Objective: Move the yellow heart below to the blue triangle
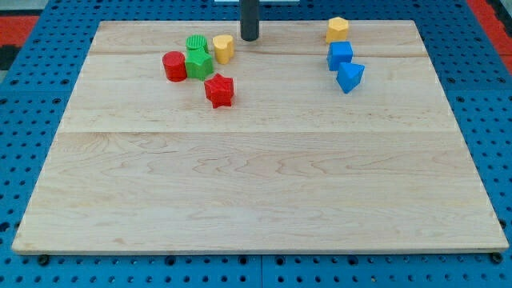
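The pale wooden table (256,176) lies on a blue pegboard surface (32,120), with all the blocks gathered along its far side. The arm carries no gripper, only a straight dark rod, so there are no jaws to be apart or together. My tip (250,38) rests near the table's top edge, just beside the small yellow heart-shaped block (223,48), at about two o'clock from it; a thin gap seems to separate them, though I cannot be sure from this angle.

The yellow heart sits at the right end of a tight cluster. Just to its nine o'clock stand two green blocks: a ribbed green cylinder-like block (195,42) and, touching it at its six o'clock, a green star-shaped block (200,63). A red cylinder block (174,66) presses against the green star at its nine o'clock. A red star-shaped block (218,90) lies near, at about five o'clock from the green star.

Well apart, toward the view's right, a yellow pentagon-like block (338,29) sits by the top edge. At its six o'clock lies a blue cube block (340,54), and touching that, at five o'clock, the blue triangle block (350,77).
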You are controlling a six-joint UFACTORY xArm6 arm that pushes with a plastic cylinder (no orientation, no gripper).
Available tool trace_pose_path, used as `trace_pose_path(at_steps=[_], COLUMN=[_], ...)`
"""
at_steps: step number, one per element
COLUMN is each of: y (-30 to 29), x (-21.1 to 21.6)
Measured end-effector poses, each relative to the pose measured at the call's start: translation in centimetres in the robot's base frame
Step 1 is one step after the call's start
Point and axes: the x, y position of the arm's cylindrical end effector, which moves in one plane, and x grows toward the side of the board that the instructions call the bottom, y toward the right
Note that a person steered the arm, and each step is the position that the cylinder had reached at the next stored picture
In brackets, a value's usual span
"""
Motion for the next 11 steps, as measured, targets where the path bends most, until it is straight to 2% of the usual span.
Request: trace_pose_path(at_steps=[2,3,4,6,9,11], y=[-7.6,-2.0,0.5,-1.7,-1.3,4.7], x=[0.2,2.5,4.9,6.4,13.4,16.6])
